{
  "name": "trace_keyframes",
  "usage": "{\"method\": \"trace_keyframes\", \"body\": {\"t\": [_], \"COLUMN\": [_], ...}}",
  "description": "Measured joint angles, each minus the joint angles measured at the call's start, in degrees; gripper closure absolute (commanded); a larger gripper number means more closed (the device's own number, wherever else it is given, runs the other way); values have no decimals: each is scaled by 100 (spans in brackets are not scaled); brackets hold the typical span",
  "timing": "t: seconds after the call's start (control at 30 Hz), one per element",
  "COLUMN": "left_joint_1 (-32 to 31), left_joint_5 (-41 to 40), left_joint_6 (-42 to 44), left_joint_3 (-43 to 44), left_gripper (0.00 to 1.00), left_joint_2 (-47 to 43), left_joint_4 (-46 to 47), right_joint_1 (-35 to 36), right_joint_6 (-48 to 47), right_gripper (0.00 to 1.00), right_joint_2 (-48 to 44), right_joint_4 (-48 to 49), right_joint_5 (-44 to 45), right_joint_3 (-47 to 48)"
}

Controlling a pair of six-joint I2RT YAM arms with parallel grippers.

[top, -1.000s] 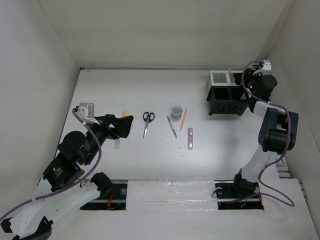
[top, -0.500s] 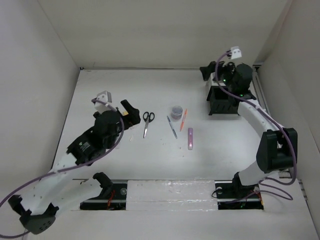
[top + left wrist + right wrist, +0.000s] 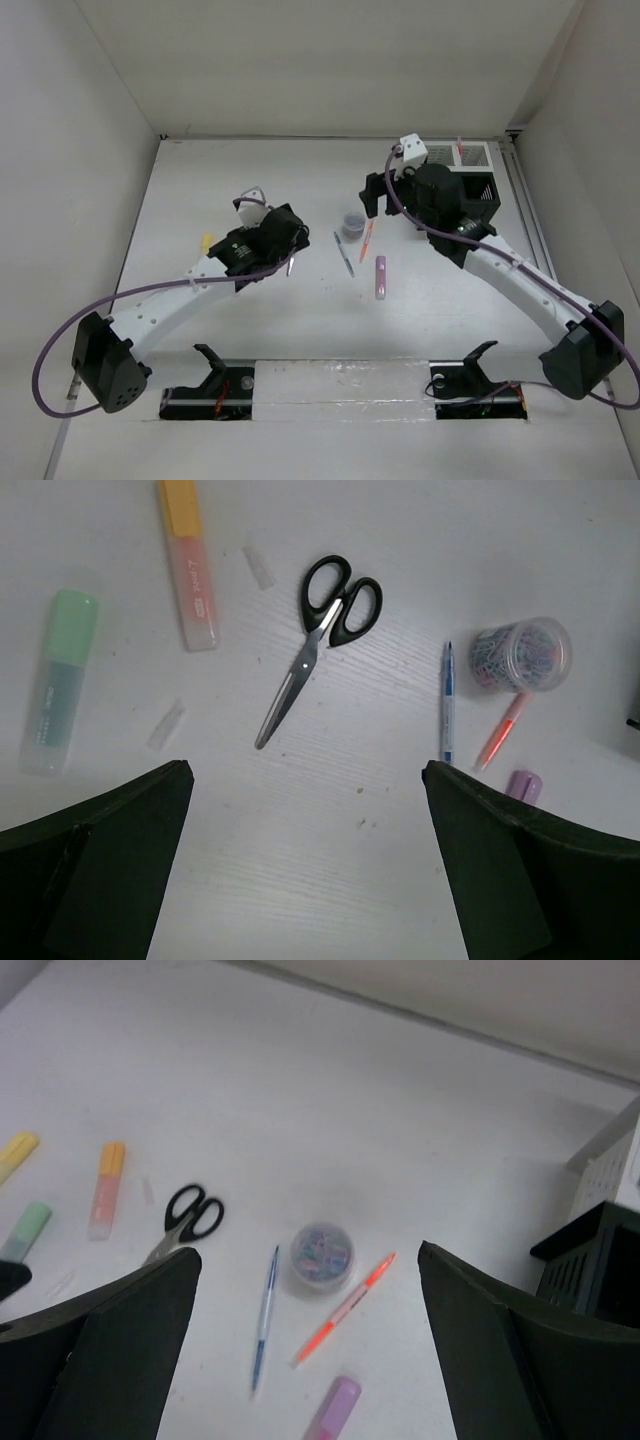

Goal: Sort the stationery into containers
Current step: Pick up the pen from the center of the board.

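Currently your left gripper (image 3: 305, 768), wide and empty, has the scissors (image 3: 320, 645) at its 12 o'clock, long axis 1-to-7; your right gripper (image 3: 310, 1252), likewise wide, hangs farther off.

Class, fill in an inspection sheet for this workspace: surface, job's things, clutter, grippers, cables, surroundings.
Surface: white table, items loose mid-table.
Job's things: scissors, orange highlighter, green highlighter, purple highlighter, yellow highlighter, blue pen, orange pen, paper-clip jar lie loose; red pen in white mesh box beside black organiser.
Clutter: tiny white bits near the scissors.
Grippers: left gripper and right gripper open, empty.
Cables: purple cables along both arms.
Surroundings: white walls on three sides.
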Motion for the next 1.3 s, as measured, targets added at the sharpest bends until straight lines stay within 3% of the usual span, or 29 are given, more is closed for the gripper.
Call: {"method": "trace_keyframes", "body": {"t": [0.2, 0.43, 0.67, 1.03, 1.3], "left_joint_1": [0, 2, 4, 2, 4], "left_joint_5": [-201, -299, -284, -321, -227], "left_joint_6": [-192, -234, 149, 1078, 1523], "left_joint_3": [24, 24, 243, 776, 564], "left_gripper": [0, 0, 0, 0, 0], "left_joint_2": [-81, -251, -664, -1220, -1722], "left_joint_4": [-256, -619, -986, -1617, -1534], "right_joint_1": [765, 1504, 1530, 1515, 1331], "right_joint_6": [61, 208, 251, 251, 249], "right_gripper": [6, 16, 30, 32, 33], "right_joint_2": [-358, -125, 1121, 2835, 3314], "right_joint_4": [-577, -826, -822, -859, -890], "right_joint_5": [334, 525, 623, 621, 614], "right_joint_3": [-675, -1003, -855, 387, 651]}}
